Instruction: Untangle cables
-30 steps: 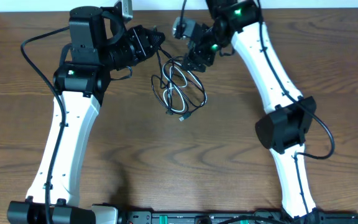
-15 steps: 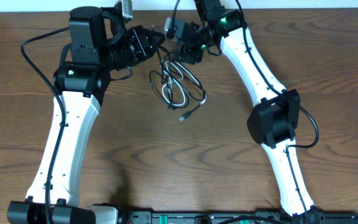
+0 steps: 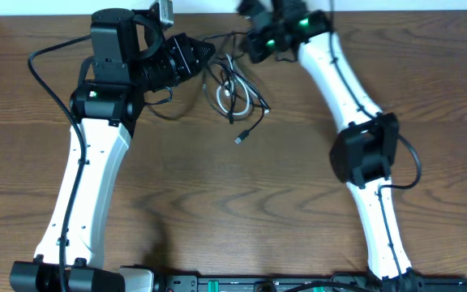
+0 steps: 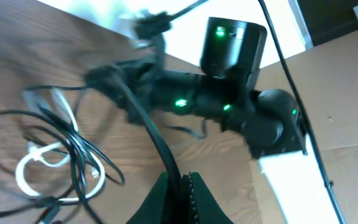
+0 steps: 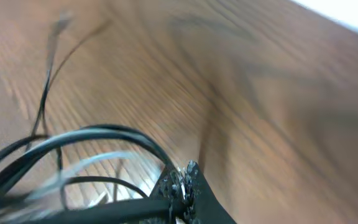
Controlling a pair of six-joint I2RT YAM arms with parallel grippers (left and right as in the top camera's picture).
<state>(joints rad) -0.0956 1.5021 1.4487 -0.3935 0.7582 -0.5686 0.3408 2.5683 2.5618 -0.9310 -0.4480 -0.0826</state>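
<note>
The cables (image 3: 233, 96), thin black cords and one white one, hang looped together above the wooden table (image 3: 242, 203) near its far edge, and a loose plug end (image 3: 240, 139) trails toward me. My left gripper (image 3: 207, 58) is shut on a black cable (image 4: 148, 124) that runs up from between its jaws toward the right arm. The white cable (image 4: 31, 163) lies lower left in that view. My right gripper (image 3: 248, 42) is just right of the left one, above the bundle. It is shut on a black cable (image 5: 98, 134), in a blurred view.
A cardboard box (image 4: 347, 93) stands beyond the table's right end behind the right arm (image 4: 229, 93). The right arm's elbow (image 3: 365, 154) hangs over the table's right half. Both arm bases sit along the near edge.
The right gripper has shut on a black cable and moved toward the far edge. The bundle still hangs loosely looped. The left arm has not moved.
</note>
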